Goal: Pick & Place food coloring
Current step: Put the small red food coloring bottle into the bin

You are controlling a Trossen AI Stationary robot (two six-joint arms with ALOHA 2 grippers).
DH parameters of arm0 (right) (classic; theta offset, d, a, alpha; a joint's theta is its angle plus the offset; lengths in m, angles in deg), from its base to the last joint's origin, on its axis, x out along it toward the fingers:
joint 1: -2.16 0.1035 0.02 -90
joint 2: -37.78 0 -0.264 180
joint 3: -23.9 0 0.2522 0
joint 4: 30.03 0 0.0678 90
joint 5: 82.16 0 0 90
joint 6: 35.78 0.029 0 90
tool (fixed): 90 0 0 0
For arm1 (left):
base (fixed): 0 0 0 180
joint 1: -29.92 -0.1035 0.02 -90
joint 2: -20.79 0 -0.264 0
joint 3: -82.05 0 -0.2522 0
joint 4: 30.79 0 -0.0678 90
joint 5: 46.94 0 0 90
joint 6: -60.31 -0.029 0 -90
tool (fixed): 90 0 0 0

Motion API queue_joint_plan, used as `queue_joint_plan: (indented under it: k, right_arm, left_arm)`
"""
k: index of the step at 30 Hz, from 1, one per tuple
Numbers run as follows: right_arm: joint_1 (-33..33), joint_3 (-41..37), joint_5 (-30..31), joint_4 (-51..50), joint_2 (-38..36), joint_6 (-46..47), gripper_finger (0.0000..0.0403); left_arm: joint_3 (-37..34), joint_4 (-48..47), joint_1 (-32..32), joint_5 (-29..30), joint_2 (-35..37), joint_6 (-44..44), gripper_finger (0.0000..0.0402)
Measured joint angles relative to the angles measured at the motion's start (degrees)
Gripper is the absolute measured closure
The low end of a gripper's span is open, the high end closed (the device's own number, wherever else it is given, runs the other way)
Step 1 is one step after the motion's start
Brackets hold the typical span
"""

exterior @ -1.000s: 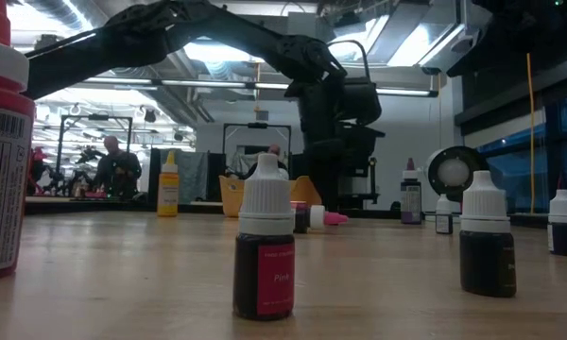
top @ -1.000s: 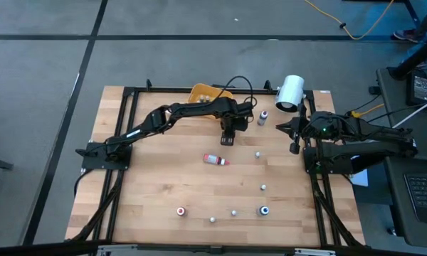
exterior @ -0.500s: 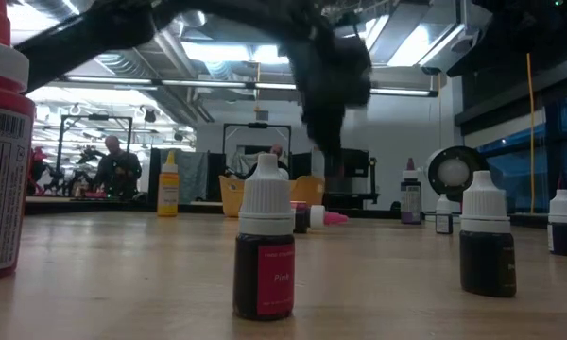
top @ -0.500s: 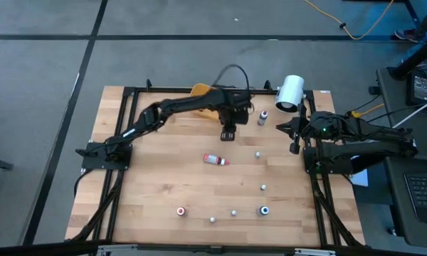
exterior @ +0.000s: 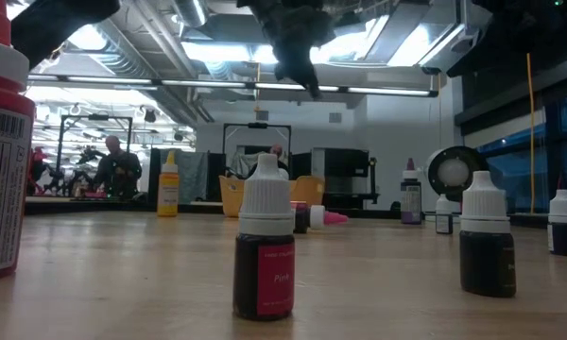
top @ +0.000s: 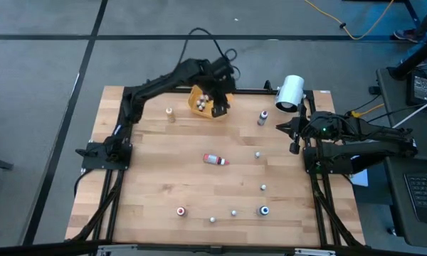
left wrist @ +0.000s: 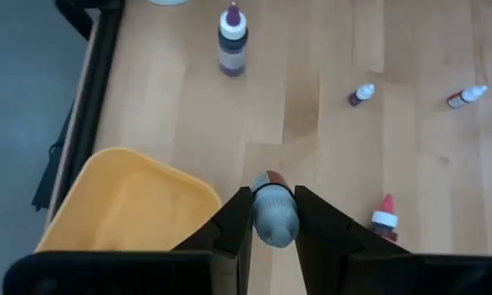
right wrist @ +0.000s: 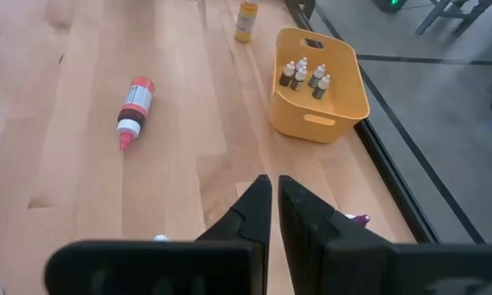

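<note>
The left gripper point(left wrist: 273, 225) has its two dark fingers point(left wrist: 234, 225) clamped on a small grey-capped bottle point(left wrist: 273, 217), which sits between them with its cap toward the wrist camera. In the high view this gripper point(top: 219, 108) hangs above the near edge of the orange bowl point(top: 199, 91) at the far side of the table point(top: 156, 171), raised well off the wood; in the low view it shows high up, under the ceiling lights point(exterior: 298, 57).

The orange bowl already holds five small bottles point(right wrist: 305, 75), standing upright together in one end of it.

The right gripper point(right wrist: 274, 205) has its fingers pressed together with nothing between them. It rests at the right edge of the table point(top: 294, 146), near the big white cylinder point(top: 290, 92).

Remaining items on the table: a red-capped tube point(top: 215, 159) lies on its side near the middle; a purple-topped bottle point(top: 262, 117) stands upright left of the white cylinder; a yellow bottle point(top: 170, 114) stands left of the bowl. Small bottles are scattered across the near half, among them one with a red top point(top: 181, 210) and one with a blue top point(top: 264, 210). In the low view a pink-labelled bottle point(exterior: 265, 255) with a white cap stands upright closest to the camera.

A person point(exterior: 113, 165) shows in the room beyond the table.
</note>
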Motion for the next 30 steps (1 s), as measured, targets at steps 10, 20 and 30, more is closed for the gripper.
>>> queue_joint_plan:
  k: [10, 20, 30]
  right_arm:
    - [0.00, 0.00, 0.00, 0.02, 0.00, 0.27, 0.0373]
    - [0.02, 0.00, 0.00, 0.04, 0.00, 0.39, 0.0373]
    - [0.01, 0.00, 0.00, 0.04, 0.00, 0.44, 0.0373]
  left_arm:
    - [-0.04, -4.39, -4.57, 2.98, 1.02, -0.02, 0.0335]
    - [-0.04, -6.51, -12.07, 6.57, 1.02, -2.15, 0.0335]
    - [-7.57, -5.02, -12.68, 5.02, -1.00, -4.11, 0.0334]
